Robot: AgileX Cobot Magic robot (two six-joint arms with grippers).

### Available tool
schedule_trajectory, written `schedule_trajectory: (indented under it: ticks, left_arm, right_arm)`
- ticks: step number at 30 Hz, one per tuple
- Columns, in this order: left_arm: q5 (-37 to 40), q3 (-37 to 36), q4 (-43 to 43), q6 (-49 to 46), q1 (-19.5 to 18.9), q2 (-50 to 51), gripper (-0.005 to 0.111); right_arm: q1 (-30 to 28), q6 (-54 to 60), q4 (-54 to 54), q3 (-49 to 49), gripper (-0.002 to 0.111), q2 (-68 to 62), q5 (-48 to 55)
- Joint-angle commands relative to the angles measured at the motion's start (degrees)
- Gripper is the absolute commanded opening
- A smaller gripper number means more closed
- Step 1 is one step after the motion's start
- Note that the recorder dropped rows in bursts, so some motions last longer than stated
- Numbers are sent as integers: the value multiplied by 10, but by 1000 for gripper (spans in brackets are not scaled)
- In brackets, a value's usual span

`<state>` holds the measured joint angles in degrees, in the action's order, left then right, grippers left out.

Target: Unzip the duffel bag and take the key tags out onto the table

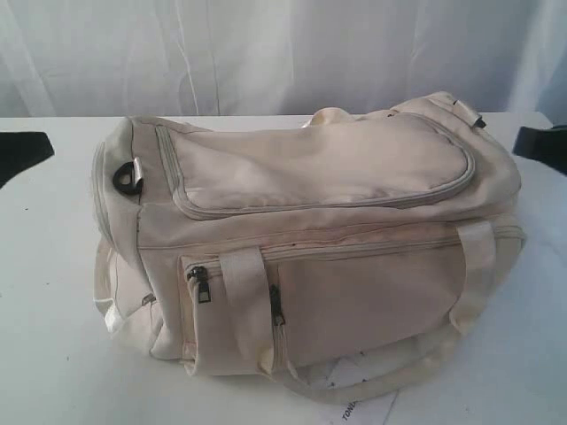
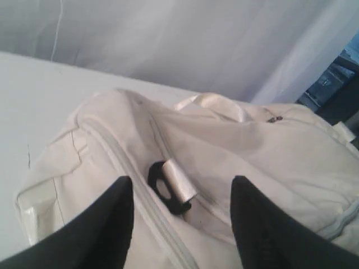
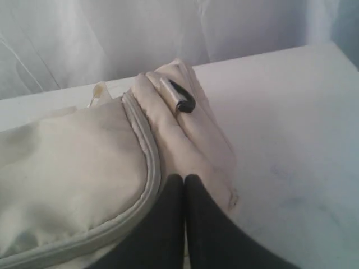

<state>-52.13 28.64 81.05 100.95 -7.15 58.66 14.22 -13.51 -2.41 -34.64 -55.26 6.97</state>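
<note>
Duffel bag (image 1: 310, 239) lies on its side across the middle of your desk (image 1: 53, 354), cream fabric, every zip you can see closed. From the exterior view you get the whole of it: the top flap (image 1: 323, 164) with its zip running round the edge, two dark zip pulls (image 1: 199, 283) on the front pockets, and a printed sheet of paper (image 1: 363, 403) poking out from under the front. That view gives only dark shapes (image 1: 22, 150) at its left and right edges, so the jaws cannot be read there.

The left wrist view shows your left gripper (image 2: 182, 185) with its fingers (image 2: 115, 218) part open above one end of the duffel bag, a black ring (image 2: 168, 188) on a webbing tab showing between them; nothing is held. The right wrist view shows your right gripper (image 3: 185, 178) with fingers pressed together off beyond the other end, clear of the fabric.

Bare desk lies to the left and front-left of the bag, and beyond its right end. The desk's far edge meets a white curtain (image 1: 266, 53) just behind the bag.
</note>
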Motion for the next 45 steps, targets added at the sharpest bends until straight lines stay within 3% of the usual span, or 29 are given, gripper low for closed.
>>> schedule_trajectory:
  ticks: [1, 8, 11, 14, 24, 27, 31, 35, 38, 45]
  left_arm:
    - [-23, 5, 33, 40, -2, 28, 56]
    - [-66, 5, 34, 26, -2, 71, 57]
    - [-68, 5, 34, 19, -2, 83, 63]
    - [-77, 5, 32, 23, -2, 96, 70]
    - [-101, 5, 0, 23, -1, 135, 70]
    - [-98, 5, -12, 18, 10, 151, 70]
    - [-95, 5, -55, -29, 52, 171, 70]
    - [-52, 5, -92, -60, 96, 182, 70]
    - [-6, 7, -99, -63, 118, 188, 67]
    - [3, 13, -121, -88, 120, 191, 22]
  right_arm:
    - [18, -15, 17, -34, 0, -72, -8]
    - [18, -88, 19, -36, 0, -98, -80]
    - [18, -88, 19, -36, 0, -98, -97]
    - [18, -82, 19, -36, 0, -98, -94]
    - [14, -82, 24, -46, 0, -99, -80]
    - [2, -33, 18, -68, 0, -113, -77]
    - [0, 61, 18, -113, 18, -151, -22]
    - [0, 79, 18, -144, 54, -180, 2]
    - [0, 79, 15, -159, 73, -198, 2]
    - [0, 82, 14, -162, 74, -270, -2]
